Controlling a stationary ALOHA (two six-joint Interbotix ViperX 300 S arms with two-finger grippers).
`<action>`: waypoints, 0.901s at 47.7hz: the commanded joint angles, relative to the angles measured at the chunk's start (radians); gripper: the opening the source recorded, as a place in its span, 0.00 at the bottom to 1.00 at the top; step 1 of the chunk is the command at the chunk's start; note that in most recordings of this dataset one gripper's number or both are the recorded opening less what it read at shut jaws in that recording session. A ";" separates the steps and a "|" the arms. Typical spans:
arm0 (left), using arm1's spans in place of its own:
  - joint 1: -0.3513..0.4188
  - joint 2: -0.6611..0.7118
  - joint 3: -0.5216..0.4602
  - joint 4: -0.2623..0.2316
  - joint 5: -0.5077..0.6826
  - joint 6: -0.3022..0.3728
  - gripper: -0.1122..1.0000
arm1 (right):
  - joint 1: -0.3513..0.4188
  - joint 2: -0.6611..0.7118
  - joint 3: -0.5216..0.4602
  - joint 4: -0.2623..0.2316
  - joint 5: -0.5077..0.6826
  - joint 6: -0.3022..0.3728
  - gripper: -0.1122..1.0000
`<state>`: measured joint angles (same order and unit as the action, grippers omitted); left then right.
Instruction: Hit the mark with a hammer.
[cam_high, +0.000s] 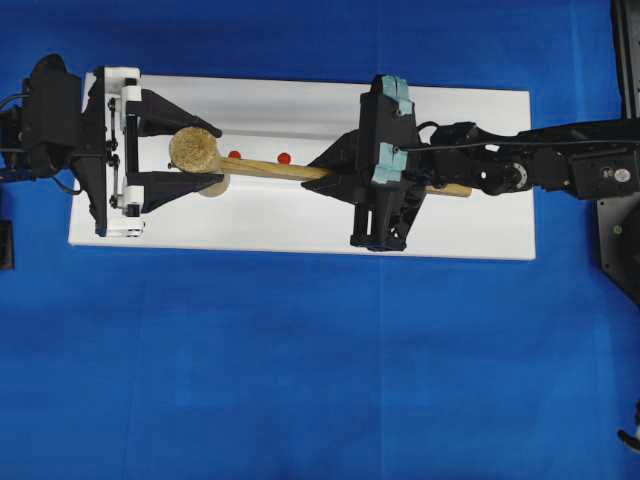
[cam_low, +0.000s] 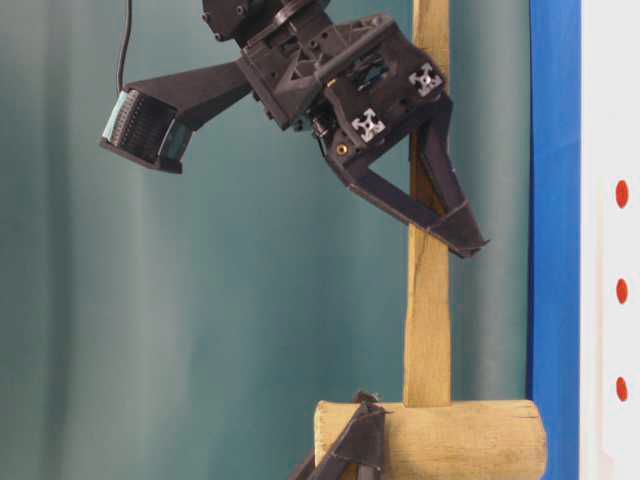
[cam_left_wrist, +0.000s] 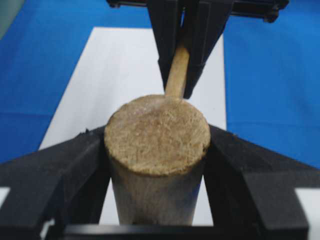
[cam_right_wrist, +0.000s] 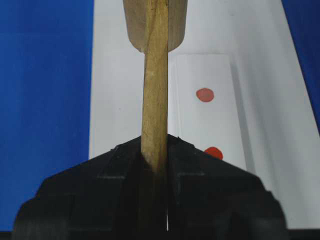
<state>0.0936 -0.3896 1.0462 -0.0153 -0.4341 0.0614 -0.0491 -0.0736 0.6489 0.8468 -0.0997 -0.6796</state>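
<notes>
The desk (cam_high: 300, 400), draped in blue cloth, carries a long white board (cam_high: 470, 215) with small red marks (cam_high: 284, 158) along a raised white strip, and the hammer (cam_high: 260, 166) lies lengthwise above that board, held at both ends. Judging by this, the task is in its preparatory stage: the tool is off the surface and gripped, but no blow has landed, and the head is not over a mark in striking attitude; a raise and a downward swing onto a red dot are left to do. The right arm reaches in from the right side of the overhead view, its wrist rolled to one side, and the right pincer (cam_high: 335, 173) is clenched on the slim handle partway along, with the handle's free end sticking out behind it. The left arm comes in low from the left edge, roughly level, and the left pincer (cam_high: 197, 152) is grasping the thick cylindrical head, one finger on each side of it, as the left wrist view shows clearly. The head sits beside the nearest red dot, not on it.
</notes>
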 joint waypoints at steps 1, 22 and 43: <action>0.003 -0.015 -0.017 0.002 -0.003 -0.005 0.53 | 0.002 -0.040 -0.028 -0.002 -0.005 -0.002 0.12; 0.003 -0.020 -0.031 -0.005 0.054 -0.052 0.53 | 0.018 -0.054 -0.011 -0.008 -0.037 -0.003 0.84; 0.014 -0.041 -0.057 -0.012 0.221 -0.604 0.53 | 0.060 -0.064 -0.009 -0.014 -0.063 -0.034 0.90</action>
<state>0.1043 -0.4065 1.0186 -0.0245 -0.2316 -0.4510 0.0077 -0.1120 0.6550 0.8376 -0.1519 -0.7072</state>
